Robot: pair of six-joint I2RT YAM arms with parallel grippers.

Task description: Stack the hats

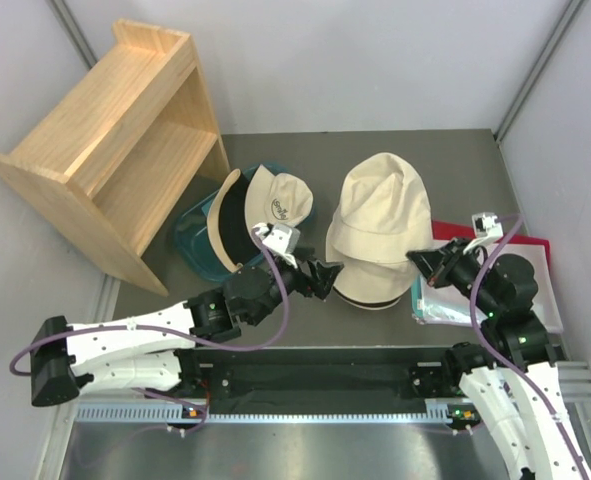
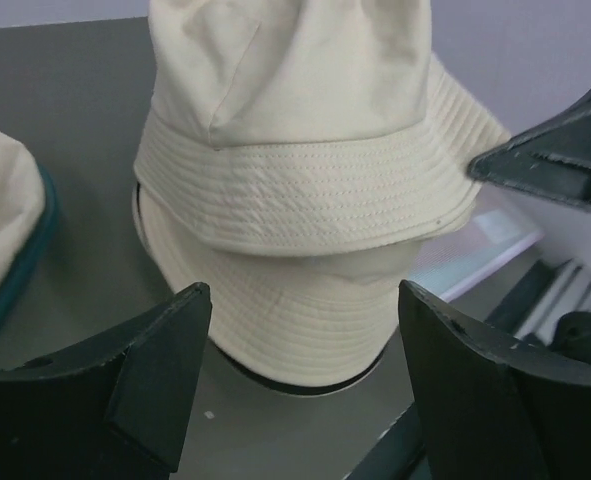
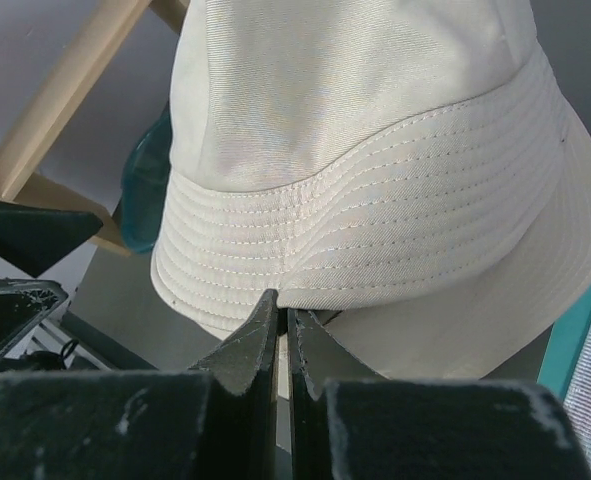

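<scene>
Two cream hats [image 1: 380, 215] sit stacked in the middle of the top view, and a black lining edge shows under the lower brim. The left gripper [image 1: 327, 277] is just to the lower left of the stack, its fingers spread wide and holding nothing. The right gripper [image 1: 416, 258] is at the stack's right brim. Its fingers are pressed together, and I cannot tell if cloth is caught between them. Other hats [image 1: 275, 200] lie in the teal tub [image 1: 191, 242], left of centre; one shows its black inside.
</scene>
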